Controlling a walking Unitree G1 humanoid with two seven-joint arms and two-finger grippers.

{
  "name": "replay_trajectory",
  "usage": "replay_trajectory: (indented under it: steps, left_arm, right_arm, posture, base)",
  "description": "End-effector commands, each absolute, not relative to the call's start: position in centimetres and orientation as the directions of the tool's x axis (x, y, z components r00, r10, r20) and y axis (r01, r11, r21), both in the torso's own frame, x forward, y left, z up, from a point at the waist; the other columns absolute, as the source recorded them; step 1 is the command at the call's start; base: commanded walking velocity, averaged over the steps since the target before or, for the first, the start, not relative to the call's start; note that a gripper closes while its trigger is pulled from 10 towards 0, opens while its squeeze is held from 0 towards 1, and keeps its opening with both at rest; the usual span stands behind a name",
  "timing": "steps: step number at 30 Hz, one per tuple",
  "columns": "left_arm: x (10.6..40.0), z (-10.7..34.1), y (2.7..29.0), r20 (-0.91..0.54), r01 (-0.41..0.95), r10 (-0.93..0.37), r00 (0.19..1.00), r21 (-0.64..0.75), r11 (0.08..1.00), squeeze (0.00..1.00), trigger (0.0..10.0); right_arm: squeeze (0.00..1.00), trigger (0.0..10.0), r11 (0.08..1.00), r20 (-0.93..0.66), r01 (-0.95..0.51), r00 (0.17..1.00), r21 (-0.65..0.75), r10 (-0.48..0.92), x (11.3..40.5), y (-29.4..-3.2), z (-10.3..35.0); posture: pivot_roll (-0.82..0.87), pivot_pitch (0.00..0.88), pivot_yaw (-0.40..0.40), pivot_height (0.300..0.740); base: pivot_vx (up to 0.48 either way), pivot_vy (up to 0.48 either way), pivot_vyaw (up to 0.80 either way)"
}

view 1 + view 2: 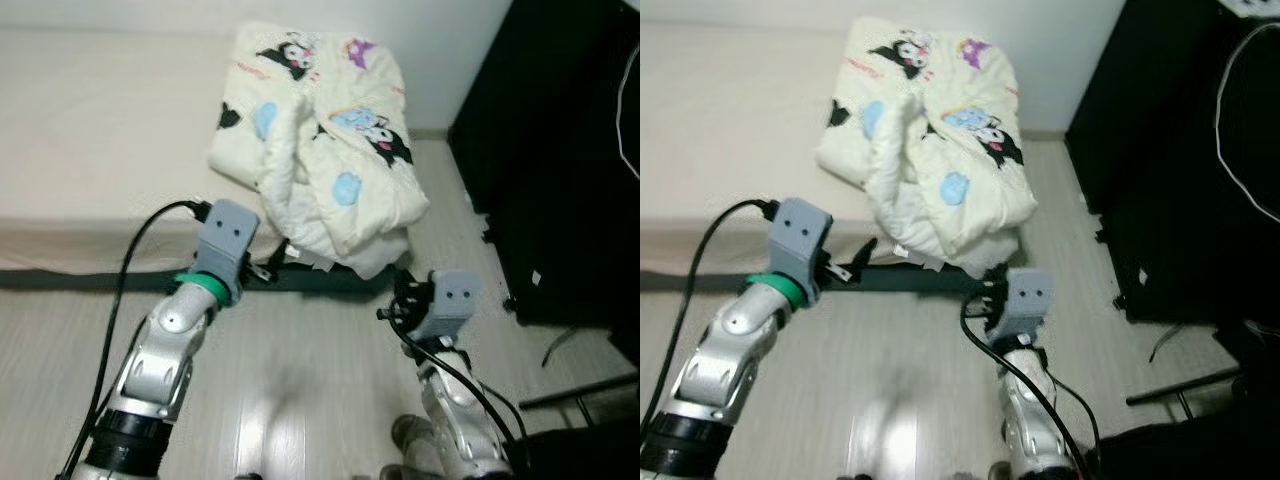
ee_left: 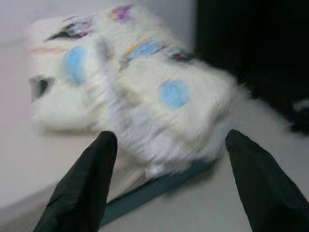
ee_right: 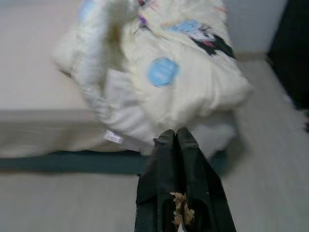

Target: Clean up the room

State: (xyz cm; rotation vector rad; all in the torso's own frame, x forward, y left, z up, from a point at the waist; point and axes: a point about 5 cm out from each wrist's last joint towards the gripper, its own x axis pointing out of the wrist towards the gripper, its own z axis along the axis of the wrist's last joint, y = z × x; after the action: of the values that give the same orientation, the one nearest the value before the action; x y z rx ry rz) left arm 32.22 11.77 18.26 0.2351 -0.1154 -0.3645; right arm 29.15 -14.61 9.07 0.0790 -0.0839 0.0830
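**The bed and the floor**

The bed (image 1: 90, 130) has a plain cream sheet on top. A puffy cream blanket (image 1: 320, 140) with cartoon pictures lies bunched up on one corner of it. Part of the blanket hangs over the edge of the bed. The floor (image 1: 300, 380) beside the bed is pale wood.

A low bed (image 1: 90, 130) with a plain beige sheet fills the left half of the room — a dark band runs along its base where it meets the floor. The floor (image 1: 300, 380) is pale wood-look planking, with a soft glare patch near the bottom. A white wall (image 1: 440, 50) stands behind. To the right — tall black furniture (image 1: 560, 160), with white cable (image 1: 1240, 120) looping across it.
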Motion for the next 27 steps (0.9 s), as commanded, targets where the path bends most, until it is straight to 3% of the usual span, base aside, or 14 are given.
replay_trajectory:
  steps: [1, 27]
  left_arm:
    - [32.17, 17.4, 13.1, 0.036, 0.308, -0.328, 0.944, 0.257, 0.916, 0.0, 10.0]
    - [32.28, 17.51, 13.05, 0.038, 0.31, -0.33, 0.943, 0.258, 0.915, 0.0, 10.0]
  right_arm:
    - [0.0, 10.0, 0.99, 0.099, -0.11, 0.99, 0.085, 0.101, 29.34, -13.68, 9.4]
    - [0.0, 10.0, 0.99, 0.107, -0.105, 0.99, 0.093, 0.095, 29.33, -13.63, 9.52]
  posture:
    - [0.04, 0.137, 0.029, 0.731]
    - [0.04, 0.141, 0.032, 0.731]
  base:
    - [0.48, 0.0, 0.0]
    - [0.48, 0.0, 0.0]
